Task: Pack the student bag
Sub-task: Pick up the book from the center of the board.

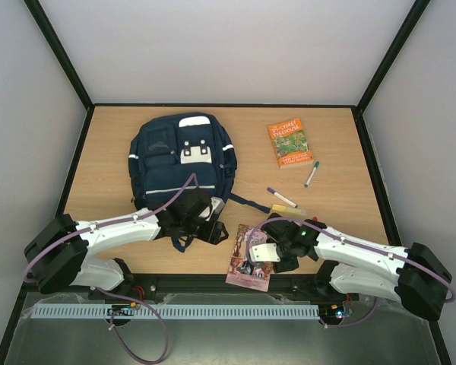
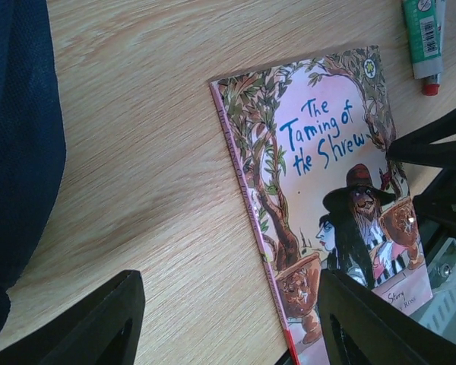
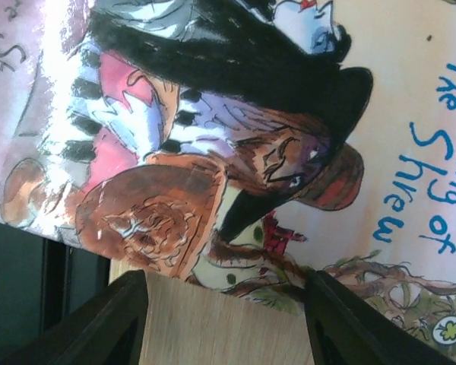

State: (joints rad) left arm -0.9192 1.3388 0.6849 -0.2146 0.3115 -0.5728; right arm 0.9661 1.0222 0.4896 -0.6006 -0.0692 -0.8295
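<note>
Plainly, "The Taming of the Shrew" in blue on pink book (image 2: 327,190).

1. The left arm (image 1: 114,228) runs from its base at the lower left of the overhead view up and rightward toward the centre. Its white links lie nearly level, and a lilac cable (image 1: 175,194) loops along it.
2. The left end effector (image 1: 201,213) points downward near centre frame. In its wrist view the two dark fingers (image 2: 99,323) sit at the bottom edge, spread wide, with nothing between them.
3. The right arm (image 1: 365,255) reaches leftward from the lower right, low and stretched out.
4. The right end effector (image 1: 262,251) sits just below centre, tipped down. Its fingers (image 3: 99,319) stand apart, clamping nothing.
5. The two end effectors are near each other, not touching.
</note>
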